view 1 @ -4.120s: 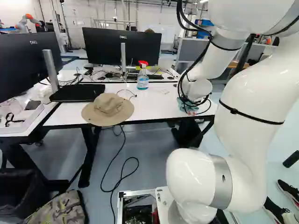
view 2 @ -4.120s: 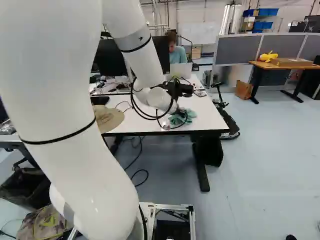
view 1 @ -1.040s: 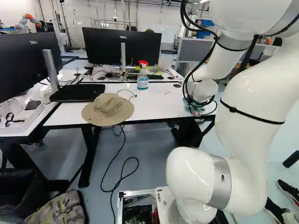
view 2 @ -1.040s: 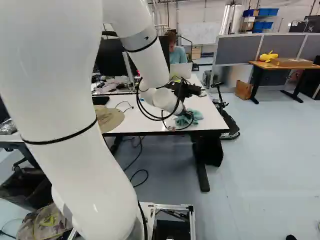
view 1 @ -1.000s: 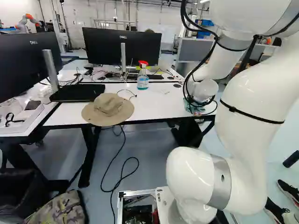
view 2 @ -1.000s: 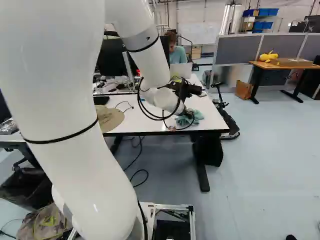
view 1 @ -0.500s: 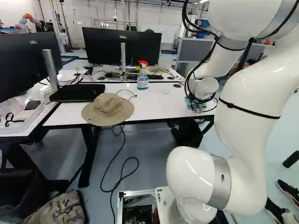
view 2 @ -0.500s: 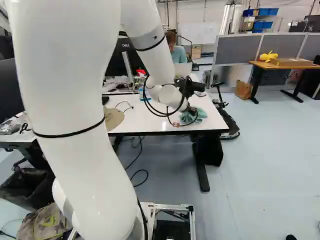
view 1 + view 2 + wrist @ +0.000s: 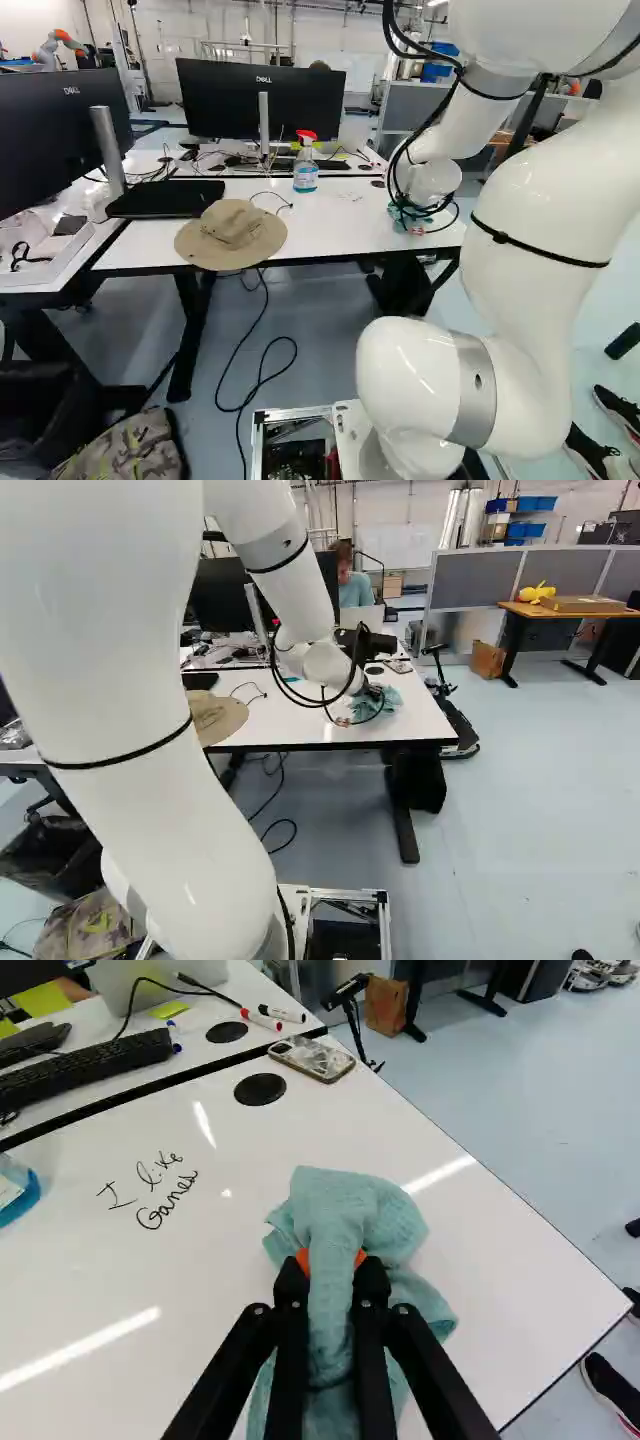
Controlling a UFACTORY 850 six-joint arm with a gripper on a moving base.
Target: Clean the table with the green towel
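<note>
Green towel (image 9: pixel 345 1205) in the jaws (image 9: pixel 332 1260): they are closed on it from two sides, with a raised fold pinched between the orange pads. Its long axis runs roughly in line with the fingers, the free part spreading ahead of the tips and off to one side, the rest trailing back underneath. It sits at the end of the counter (image 9: pixel 500 1290), at the right of the left base view, and looks to be resting on the surface

What the coming move turns on is the handwriting (image 9: pixel 157 1172), "I like Games", which lies well apart from the towel, between it and the spray bottle (image 9: pixel 306 172). With the grip made, the next step is probably a sweep sideways toward that ink, kept low and pressed flat; a bunched towel could skim over the letters. The hat (image 9: pixel 230 235) and the bottle would be in the way of a long stroke. The bottle carries a label, too small to read
</note>
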